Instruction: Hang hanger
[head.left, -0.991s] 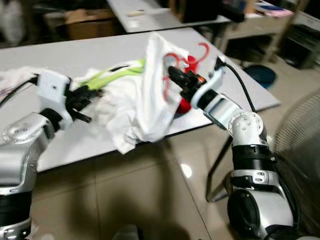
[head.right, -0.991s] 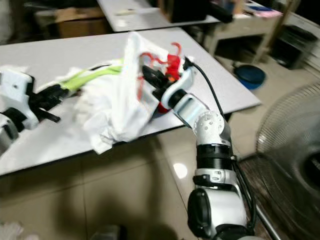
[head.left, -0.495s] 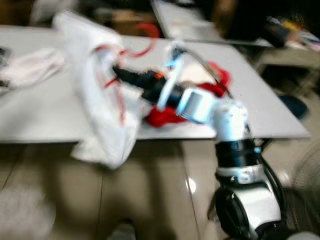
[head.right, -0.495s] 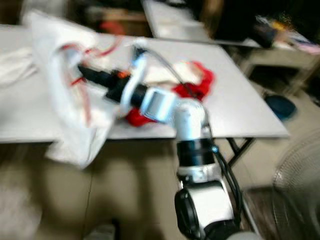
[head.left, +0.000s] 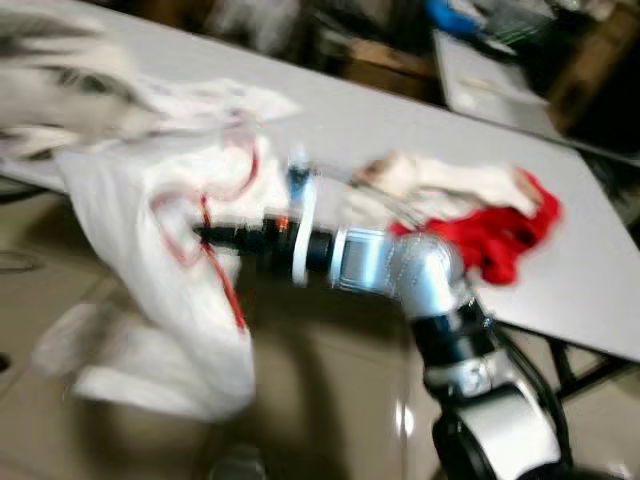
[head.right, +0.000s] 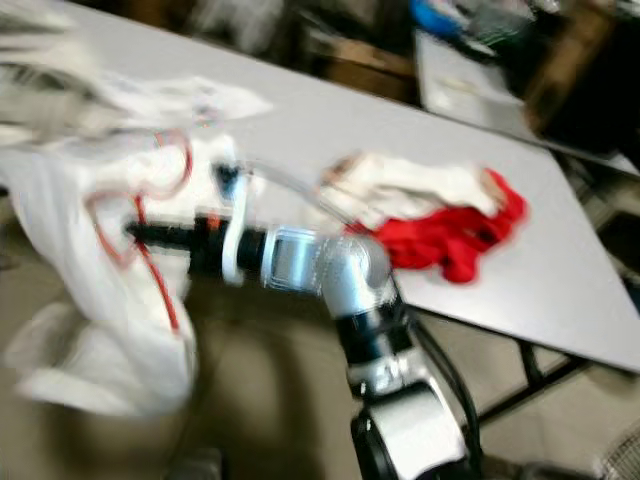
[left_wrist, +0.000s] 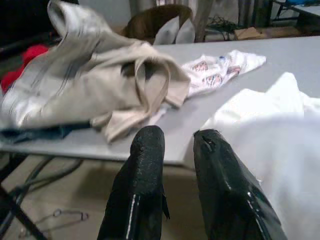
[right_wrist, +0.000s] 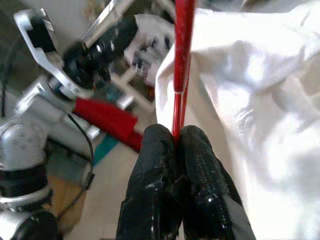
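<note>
No legible writing was seen on the printed white cloth (left_wrist: 220, 67) lying on the grey surface (head.left: 400, 130). A thin red hanger (right_wrist: 182, 55), draped in a white garment (head.left: 150, 300), was held out past the surface's front edge, above the tiled floor (head.left: 330, 400), clamped in the right claw (right_wrist: 172, 137). The left claw (left_wrist: 175, 142) was seen slightly parted and empty, near a crumpled beige garment (left_wrist: 95, 80). A red cloth (head.left: 500, 235) lay near the surface's front edge, in a cluttered, blurred room.

The bench (head.left: 400, 130) runs across the far side, a heap of clothes (head.left: 470, 205) on its right part, while the garment (head.left: 170, 290) hangs off its near-left edge over the floor (head.left: 330, 400).
</note>
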